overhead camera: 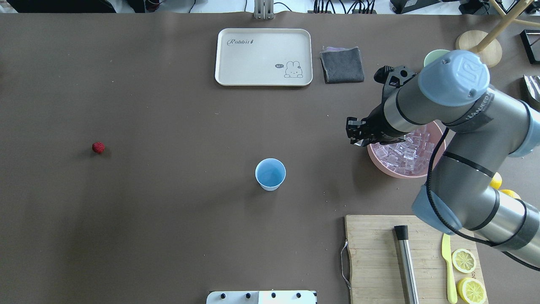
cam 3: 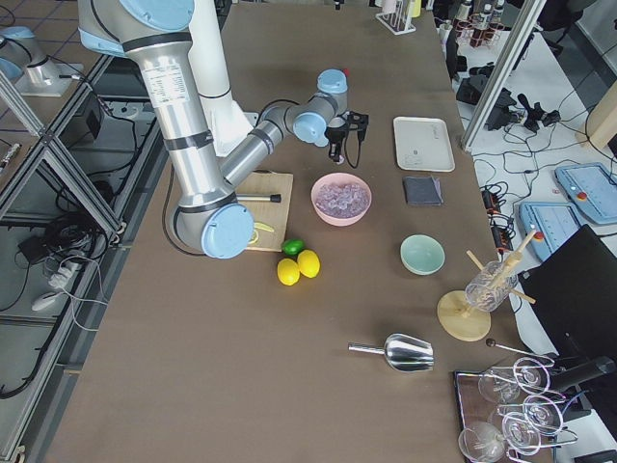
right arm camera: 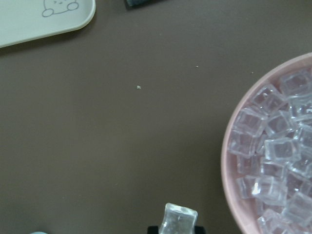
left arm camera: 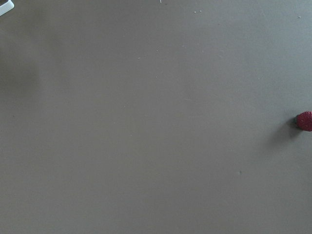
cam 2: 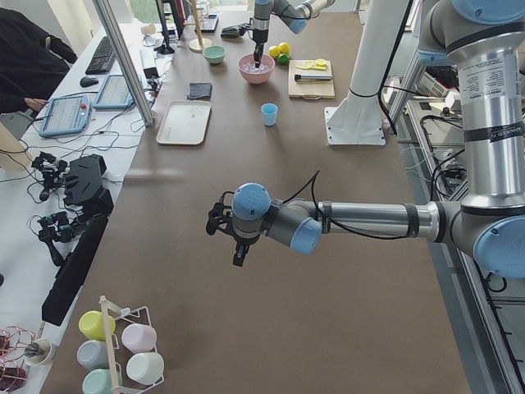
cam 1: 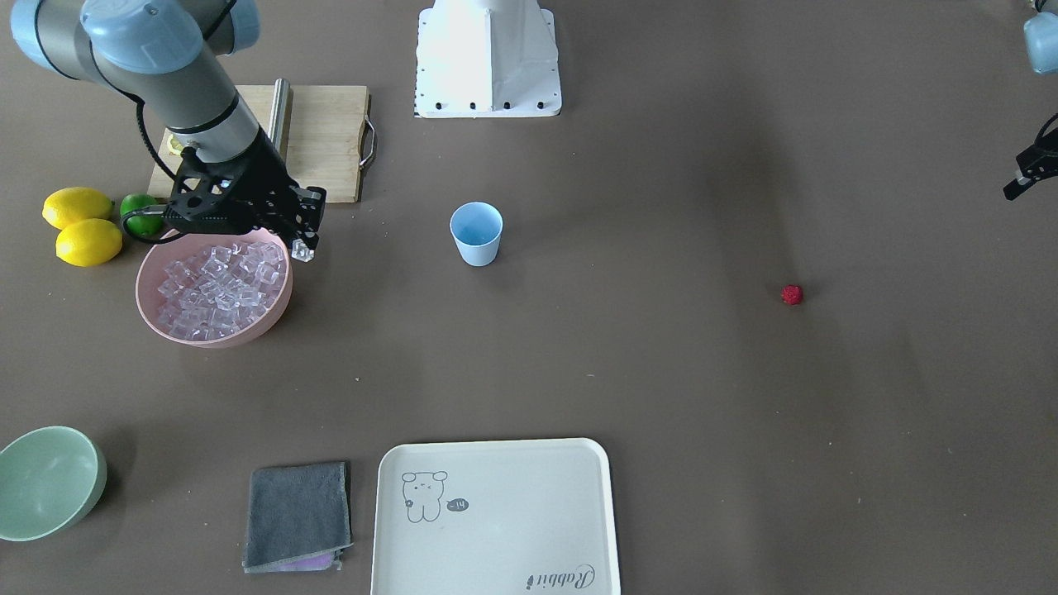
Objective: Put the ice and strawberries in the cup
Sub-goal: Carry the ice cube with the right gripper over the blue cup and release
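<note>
Clear, hard and slick, one ice cube (cam 1: pixel 302 249) is clamped between the fingers of the right gripper (cam 1: pixel 302 243), just beside the rim of the pink bowl (cam 1: pixel 216 341) on the cup's side. The bowl holds the rest of the ice (cam 1: pixel 219 285).

We judge the cube light but slippery, so hold it on its flat faces.

The cup (cam 1: pixel 476 234) stands upright, well apart, with only bare table (cam 1: pixel 661 372) between.

The strawberry (cam 1: pixel 792 294) lies alone far beyond the cup. It looks soft, so pinch it gently across the middle.

We cannot tell whether the left gripper (cam 1: pixel 1025 175) is closed.

The cutting board (cam 1: pixel 326 140), lemons (cam 1: pixel 78 223) and lime (cam 1: pixel 139 213) lie off the path.
</note>
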Tool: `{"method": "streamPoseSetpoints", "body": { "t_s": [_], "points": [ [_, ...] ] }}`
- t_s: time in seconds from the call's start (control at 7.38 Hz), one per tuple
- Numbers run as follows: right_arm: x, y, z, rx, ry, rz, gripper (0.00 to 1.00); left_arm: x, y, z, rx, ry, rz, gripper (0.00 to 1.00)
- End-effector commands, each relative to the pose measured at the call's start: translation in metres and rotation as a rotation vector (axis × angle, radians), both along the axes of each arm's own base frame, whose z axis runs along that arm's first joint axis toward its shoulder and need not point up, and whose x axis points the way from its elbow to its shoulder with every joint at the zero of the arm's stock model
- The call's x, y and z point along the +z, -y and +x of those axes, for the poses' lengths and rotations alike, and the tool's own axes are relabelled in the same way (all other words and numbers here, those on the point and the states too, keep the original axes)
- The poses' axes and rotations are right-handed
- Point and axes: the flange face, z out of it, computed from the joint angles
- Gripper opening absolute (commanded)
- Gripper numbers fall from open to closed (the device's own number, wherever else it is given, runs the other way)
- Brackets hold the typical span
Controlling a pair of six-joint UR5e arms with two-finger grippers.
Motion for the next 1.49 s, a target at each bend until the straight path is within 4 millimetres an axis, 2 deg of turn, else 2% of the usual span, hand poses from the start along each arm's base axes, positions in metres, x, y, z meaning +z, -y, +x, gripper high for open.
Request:
{"method": "streamPoseSetpoints", "body": {
  "t_s": [0.0, 0.27, 0.41, 0.54, 1.08, 1.22, 1.36],
  "points": [
    [-0.051, -0.027, -0.047, 0.021, 0.047, -0.018, 0.0, 0.0, 0.002, 0.001, 0.0, 0.0, -0.002, 0.98],
    [-0.102, -0.058, -0.104, 0.023, 0.047, -0.035, 0.0, 0.001, 0.002, 0.001, 0.0, 0.0, -0.002, 0.97],
    [-0.119, -0.067, -0.126, 0.032, 0.053, -0.042, 0.0, 0.002, 0.0, 0.001, 0.002, 0.0, -0.001, 0.97],
    [-0.123, -0.069, -0.145, 0.036, 0.04, -0.043, 0.0, 0.004, 0.0, 0.001, 0.004, 0.002, -0.003, 0.97],
    [-0.11, -0.07, -0.162, 0.029, 0.01, -0.046, 0.0, 0.007, -0.003, 0.0, 0.005, 0.001, 0.003, 0.97],
    [-0.107, -0.068, -0.167, 0.029, -0.002, -0.049, 0.06, 0.008, -0.003, 0.0, 0.005, 0.001, 0.001, 0.97],
    [-0.105, -0.067, -0.169, 0.026, -0.008, -0.048, 0.37, 0.008, -0.003, 0.0, 0.004, 0.001, 0.0, 0.97]
  ]
}}
